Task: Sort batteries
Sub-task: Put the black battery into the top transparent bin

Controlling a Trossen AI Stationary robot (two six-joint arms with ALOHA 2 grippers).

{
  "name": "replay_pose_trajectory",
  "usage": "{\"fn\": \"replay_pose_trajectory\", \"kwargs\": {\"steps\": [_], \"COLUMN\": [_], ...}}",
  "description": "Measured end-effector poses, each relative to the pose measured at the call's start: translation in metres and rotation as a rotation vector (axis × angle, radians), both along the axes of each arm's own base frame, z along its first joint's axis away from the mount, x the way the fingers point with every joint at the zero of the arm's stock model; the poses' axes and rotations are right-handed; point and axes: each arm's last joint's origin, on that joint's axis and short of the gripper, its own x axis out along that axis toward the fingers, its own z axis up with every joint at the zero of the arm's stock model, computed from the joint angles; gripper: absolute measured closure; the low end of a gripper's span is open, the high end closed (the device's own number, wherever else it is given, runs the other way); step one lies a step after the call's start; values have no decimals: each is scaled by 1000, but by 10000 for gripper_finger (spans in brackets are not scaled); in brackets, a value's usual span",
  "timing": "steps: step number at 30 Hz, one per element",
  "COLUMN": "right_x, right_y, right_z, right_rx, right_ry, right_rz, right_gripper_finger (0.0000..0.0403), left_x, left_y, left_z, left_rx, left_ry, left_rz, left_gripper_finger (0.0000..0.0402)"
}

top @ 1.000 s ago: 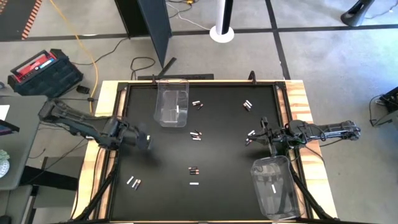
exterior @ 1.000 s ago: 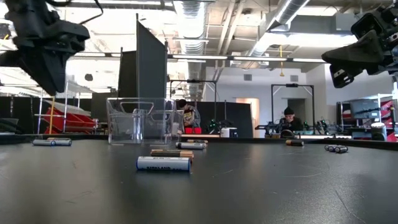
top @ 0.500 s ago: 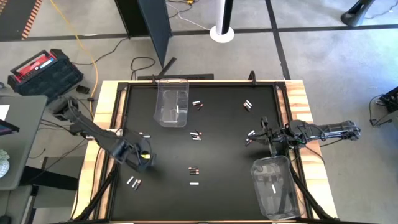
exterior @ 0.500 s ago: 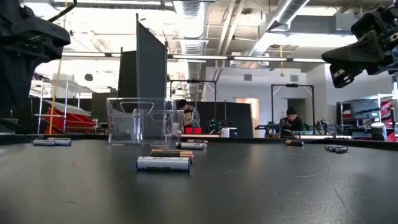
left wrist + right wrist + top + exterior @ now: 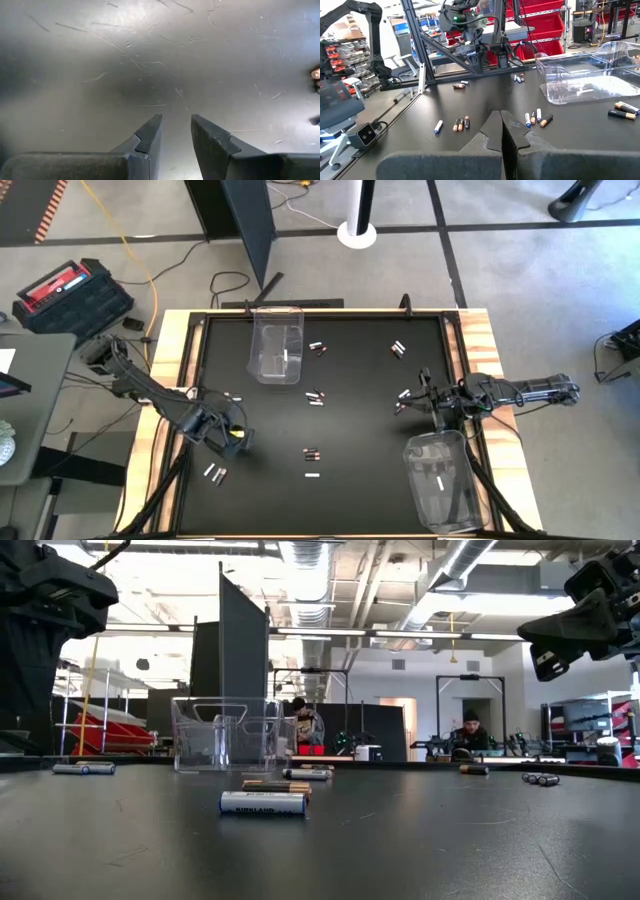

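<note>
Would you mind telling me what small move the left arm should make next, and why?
Probably shift the left gripper toward the three batteries lying near the table's front-left edge: its fingers stand slightly apart over bare tabletop with nothing between them.

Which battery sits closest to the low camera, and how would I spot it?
Start at the clear bin left of centre on the black table. In front of it lies a battery on its side. Unlike the darker cells behind, it is white with dark lettering and looks largest.
</note>
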Motion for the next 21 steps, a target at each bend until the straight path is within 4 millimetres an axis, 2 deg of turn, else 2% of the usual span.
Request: {"fn": "replay_pose_trajectory", "kwargs": {"steps": [10,16,21], "right_x": [0,0,0], "right_y": [0,0,0], "right_z": [0,0,0], "right_rx": [0,0,0], "right_ry": [0,0,0], "right_rz": [0,0,0], "right_gripper_finger": [392,392,392], "left_x": [-1,-1,2], "left_y": [1,-1,-12], "left_z": [-1,-1,1], "left_rx": [73,110,161], "left_ry": [17,-6,-143], "left_rz": [-188,-194,-158], "left_gripper_finger": [304,304,304]}}
